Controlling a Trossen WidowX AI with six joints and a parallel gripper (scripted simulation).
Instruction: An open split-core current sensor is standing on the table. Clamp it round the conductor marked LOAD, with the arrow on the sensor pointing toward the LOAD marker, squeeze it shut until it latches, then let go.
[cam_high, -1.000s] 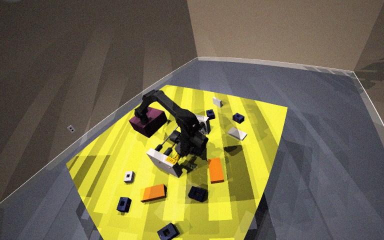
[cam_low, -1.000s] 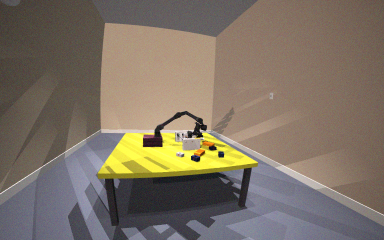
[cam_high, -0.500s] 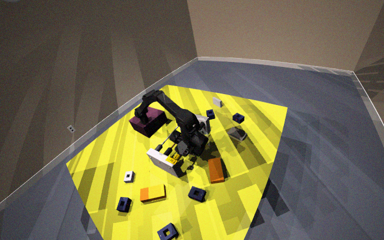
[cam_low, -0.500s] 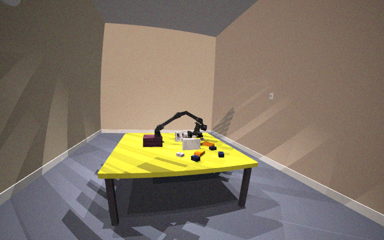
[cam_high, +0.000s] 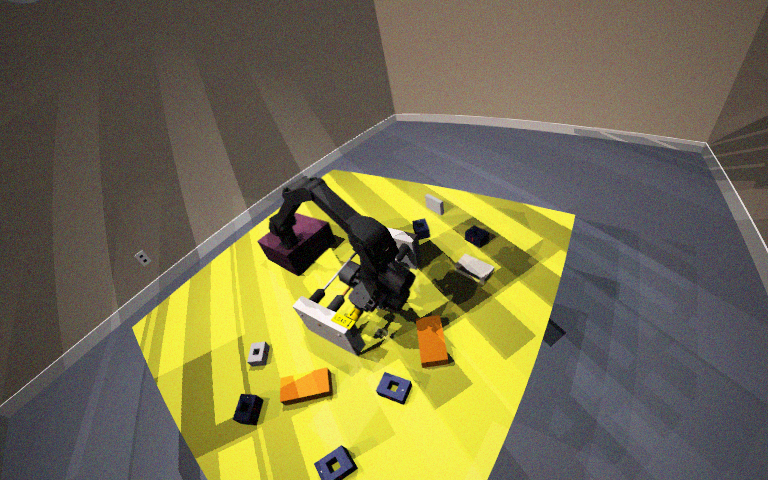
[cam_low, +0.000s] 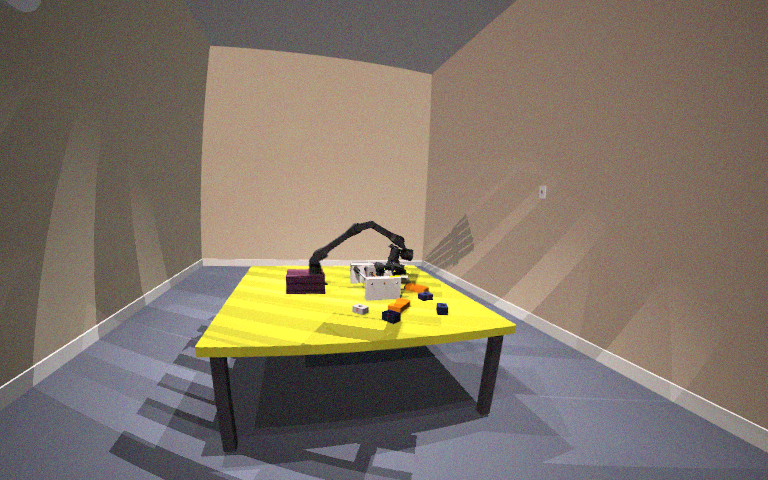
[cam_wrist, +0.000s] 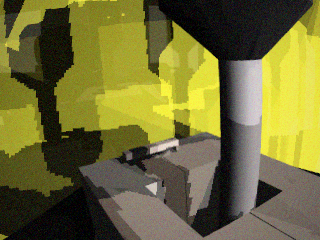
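Note:
The sensor (cam_wrist: 135, 205) is a pale grey block in the wrist view. Its window surrounds a grey conductor (cam_wrist: 241, 95), with a black sleeve above. A narrow dark seam shows right of the window; whether the latch is caught cannot be told. My gripper (cam_high: 365, 297) (cam_low: 391, 269) is low inside the white frame (cam_high: 323, 330) (cam_low: 382, 287), shut on the sensor. The fingertips are not clearly visible. The yellow LOAD marker (cam_high: 343, 320) is on the frame's near end, close to the gripper. The arrow on the sensor cannot be seen, and the arm hides much of the conductors.
Orange blocks (cam_high: 432, 341) (cam_high: 306, 386) and a dark blue block with a hole (cam_high: 403, 390) lie before the frame. A small white block (cam_high: 265, 354) is left. A purple block (cam_high: 297, 240) (cam_low: 305, 281) is under the arm's base. A white slab (cam_high: 476, 266) lies right.

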